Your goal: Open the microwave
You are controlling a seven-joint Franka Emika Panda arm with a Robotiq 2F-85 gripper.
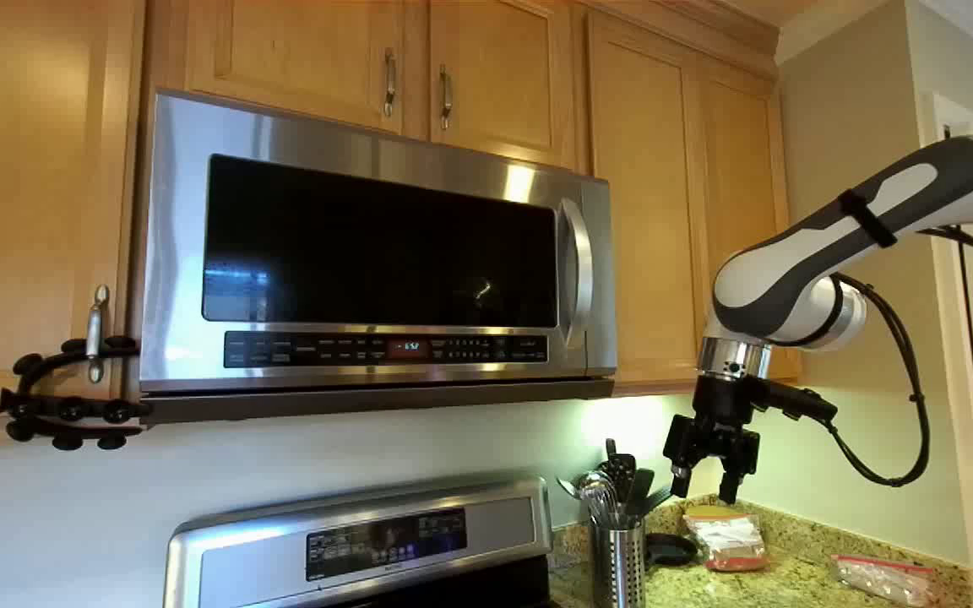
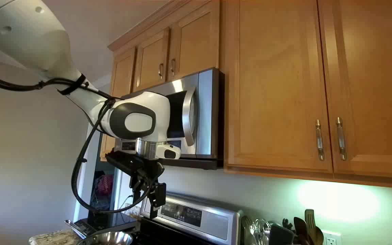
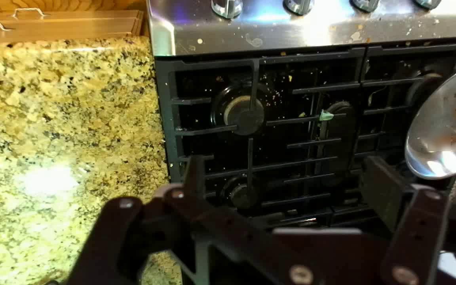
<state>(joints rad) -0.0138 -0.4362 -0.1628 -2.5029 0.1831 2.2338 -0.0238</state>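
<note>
The wide steel microwave (image 1: 381,245) hangs under the wooden cabinets in an exterior view. Its dark glass door is closed. A curved steel handle (image 1: 579,270) stands upright at the door's right end. The microwave (image 2: 204,112) also shows in an exterior view, partly hidden by the arm, with its handle (image 2: 188,115) in sight. My gripper (image 1: 704,487) points down, to the right of the microwave and lower than its bottom edge, apart from the handle. Its fingers are spread and empty in the wrist view (image 3: 287,178). The microwave is out of the wrist view.
The steel stove panel (image 1: 360,540) stands below the microwave. A utensil holder (image 1: 619,566) and plastic bags (image 1: 727,540) stand on the counter. A steel pan (image 3: 445,130) sits over the stove grates (image 3: 255,170). A black flexible tripod (image 1: 73,409) grips a cabinet handle.
</note>
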